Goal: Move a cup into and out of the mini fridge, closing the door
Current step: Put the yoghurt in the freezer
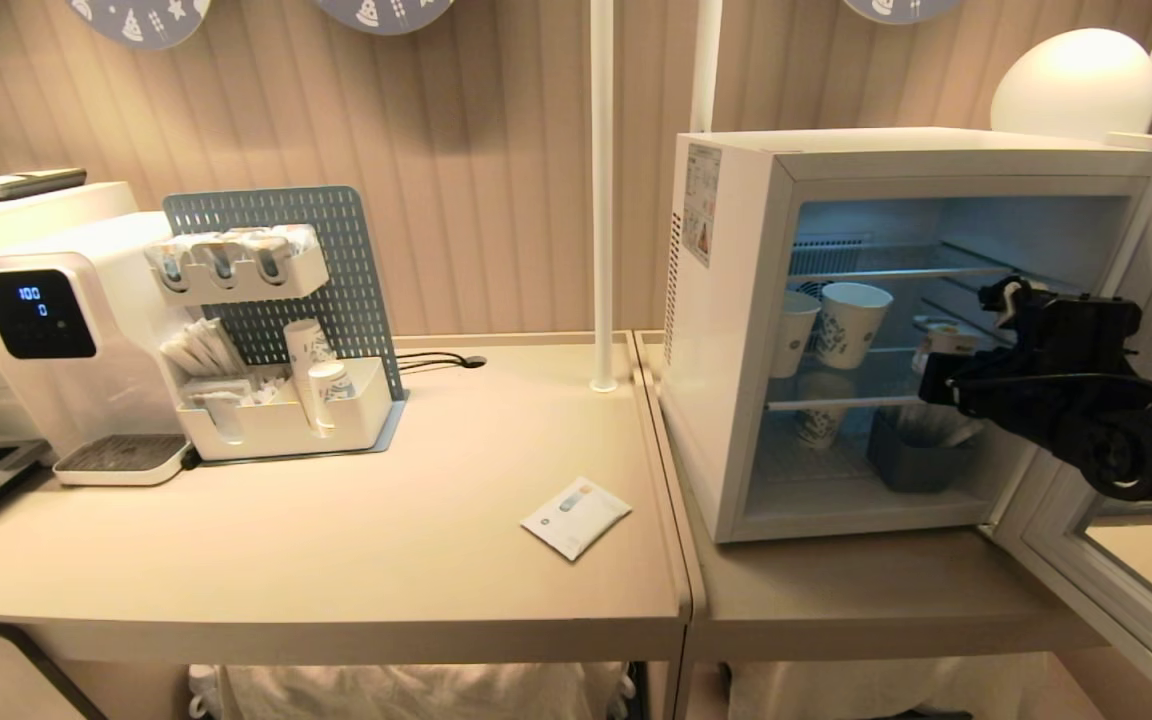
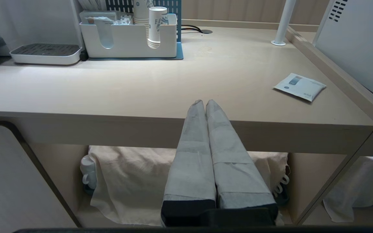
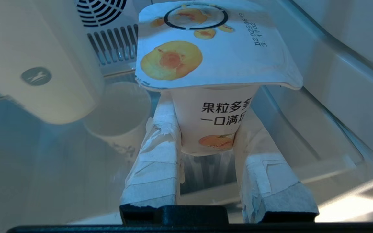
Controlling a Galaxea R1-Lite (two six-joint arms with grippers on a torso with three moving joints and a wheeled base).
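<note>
Head view: from above, facing forward and down over the worktop [image 1: 336,560] and the open mini fridge [image 1: 736,300]. Left wrist view: low, from behind the left hand [image 2: 205,103], level with the worktop edge, sharing the white packet [image 2: 299,86] with the head view. Right wrist view: close, inside the fridge, just behind the right hand [image 3: 206,129].

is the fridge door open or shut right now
Open. The door is swung out to the right, showing the lit fridge shelves, and the right tool reaches inside.
</note>
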